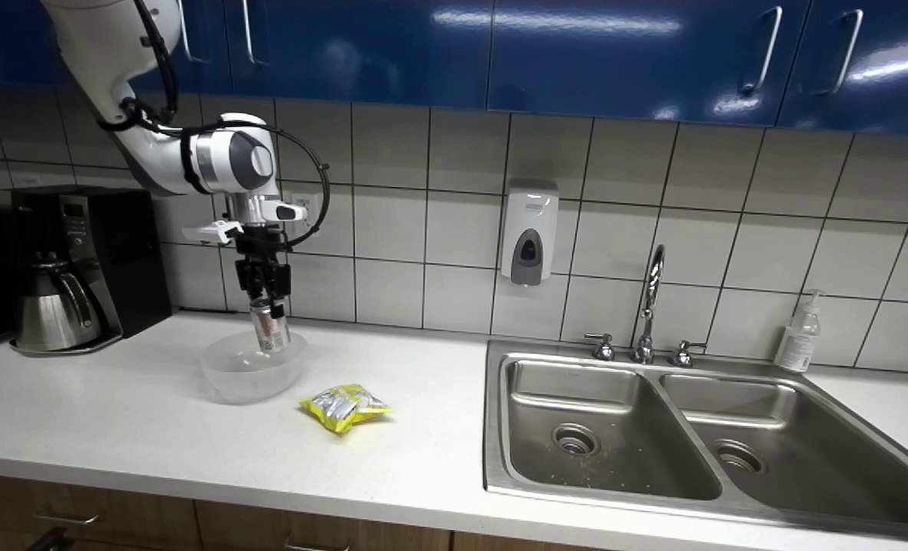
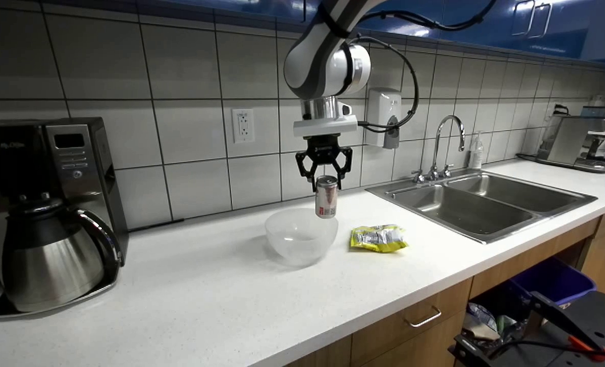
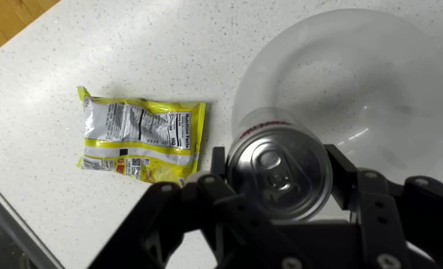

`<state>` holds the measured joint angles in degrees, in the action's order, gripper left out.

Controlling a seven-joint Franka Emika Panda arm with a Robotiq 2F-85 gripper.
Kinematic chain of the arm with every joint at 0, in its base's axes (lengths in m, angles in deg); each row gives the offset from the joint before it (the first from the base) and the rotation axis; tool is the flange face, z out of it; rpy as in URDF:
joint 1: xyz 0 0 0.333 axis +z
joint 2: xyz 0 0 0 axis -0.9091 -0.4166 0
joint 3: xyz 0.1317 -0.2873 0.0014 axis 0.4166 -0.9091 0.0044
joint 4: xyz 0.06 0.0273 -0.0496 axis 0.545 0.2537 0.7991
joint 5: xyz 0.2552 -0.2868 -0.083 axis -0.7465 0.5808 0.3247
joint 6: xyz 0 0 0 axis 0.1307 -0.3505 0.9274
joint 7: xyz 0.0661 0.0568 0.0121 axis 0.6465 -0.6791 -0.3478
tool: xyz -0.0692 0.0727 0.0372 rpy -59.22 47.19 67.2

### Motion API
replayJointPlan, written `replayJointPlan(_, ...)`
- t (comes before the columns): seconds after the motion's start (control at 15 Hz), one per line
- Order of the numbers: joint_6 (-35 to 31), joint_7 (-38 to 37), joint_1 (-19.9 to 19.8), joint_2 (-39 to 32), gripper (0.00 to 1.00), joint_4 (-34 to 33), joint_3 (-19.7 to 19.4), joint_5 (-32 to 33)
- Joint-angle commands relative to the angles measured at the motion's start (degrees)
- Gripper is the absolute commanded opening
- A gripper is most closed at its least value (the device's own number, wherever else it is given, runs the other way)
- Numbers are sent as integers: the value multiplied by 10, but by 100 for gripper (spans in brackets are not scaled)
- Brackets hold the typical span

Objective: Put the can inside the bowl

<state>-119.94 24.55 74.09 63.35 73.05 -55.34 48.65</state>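
Lining up the can [image 2: 326, 203] over the bowl [image 2: 293, 247] looks like the step in hand; grasp is made, drop-in isn't. The gripper [image 2: 326, 186] has the can pinched near its top from both sides, lid up. The can looks clear of the counter [image 2: 180, 300], roughly upright in an exterior view. Where it is: at the bowl's edge, on the side toward the yellow snack packet [image 3: 143, 138], not over the middle. All views agree on that; wrist view shows its lower end overlapping the rim, with most of the bowl's interior off to the far side. Can't tell the gap between base and rim, or whether they touch. So next move, my call: small sideways shift away from the packet until the can sits over the middle, holding height so the base doesn't catch the rim. Then straight down, slow, until the base meets the bowl floor, then widen the gripper and back off upward. Risk I'd watch: going down from here likely puts the can on the rim or the sloped inside, and a plastic bowl probably tips or slides. Letting go high might also leave the can on its side
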Motion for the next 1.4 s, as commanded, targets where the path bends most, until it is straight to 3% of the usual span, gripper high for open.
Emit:
replayJointPlan(0.0, 17, 2, 7, -25, 40, -35, -1, -2)
replayJointPlan(0.6, 14, 5, 16, -100, 40, -96, -3, -8)
replayJointPlan(1.33, 6, 9, 16, -155, 40, -124, -4, -20)
